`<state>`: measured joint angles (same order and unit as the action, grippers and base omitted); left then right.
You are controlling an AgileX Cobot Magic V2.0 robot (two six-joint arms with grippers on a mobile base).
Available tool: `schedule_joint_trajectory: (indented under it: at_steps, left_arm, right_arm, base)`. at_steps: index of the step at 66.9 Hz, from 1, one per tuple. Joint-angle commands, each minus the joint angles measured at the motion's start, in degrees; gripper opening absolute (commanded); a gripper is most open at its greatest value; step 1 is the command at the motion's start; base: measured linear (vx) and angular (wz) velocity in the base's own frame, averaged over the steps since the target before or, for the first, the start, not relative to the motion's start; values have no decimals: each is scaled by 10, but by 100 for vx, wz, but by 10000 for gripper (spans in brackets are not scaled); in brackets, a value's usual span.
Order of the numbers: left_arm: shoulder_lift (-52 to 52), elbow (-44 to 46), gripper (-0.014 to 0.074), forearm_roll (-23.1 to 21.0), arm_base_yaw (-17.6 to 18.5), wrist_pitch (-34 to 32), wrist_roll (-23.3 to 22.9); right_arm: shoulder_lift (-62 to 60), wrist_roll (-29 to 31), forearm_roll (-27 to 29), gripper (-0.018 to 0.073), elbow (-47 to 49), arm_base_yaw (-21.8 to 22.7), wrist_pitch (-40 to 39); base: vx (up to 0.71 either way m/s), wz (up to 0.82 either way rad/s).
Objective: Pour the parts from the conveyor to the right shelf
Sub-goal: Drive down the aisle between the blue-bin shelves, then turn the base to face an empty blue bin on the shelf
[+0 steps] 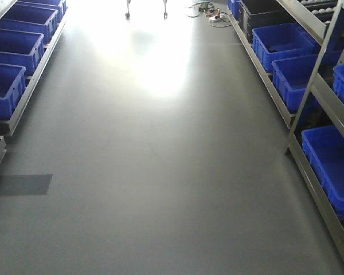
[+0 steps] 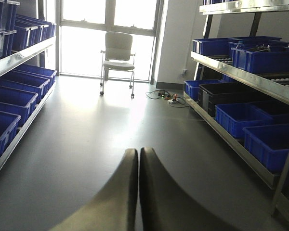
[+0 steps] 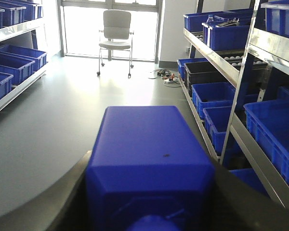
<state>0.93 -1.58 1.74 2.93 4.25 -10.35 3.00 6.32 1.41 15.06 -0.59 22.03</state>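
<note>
My right gripper is shut on a blue plastic container. The container fills the lower middle of the right wrist view, and its contents are hidden. My left gripper is shut and empty, pointing down the aisle above the grey floor. The right shelf, a metal rack with blue bins, stands to the right of the held container. It also shows in the front view and the left wrist view. I see no conveyor. Neither gripper shows in the front view.
A left shelf holds rows of blue bins. A white office chair stands by the bright windows at the far end. Cables lie on the floor near a black bin. The grey aisle floor runs between the shelves.
</note>
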Motion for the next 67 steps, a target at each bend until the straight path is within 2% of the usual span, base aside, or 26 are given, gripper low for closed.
schedule_joint_trajectory:
  at_steps: [1, 37, 67]
  left_arm:
    - [5, -12, -6, -5, 3, -42, -3]
    - [5, -12, -6, -5, 3, -42, -3]
    - [5, -12, -6, -5, 3, -42, -3]
  right_arm:
    - [7, 3, -2, -4, 15, -1, -47]
    - [7, 3, -2, -4, 15, 0, -47]
    - [7, 3, -2, -4, 15, 0, -47]
  base:
    - [58, 3]
    - [54, 9]
    - [40, 61]
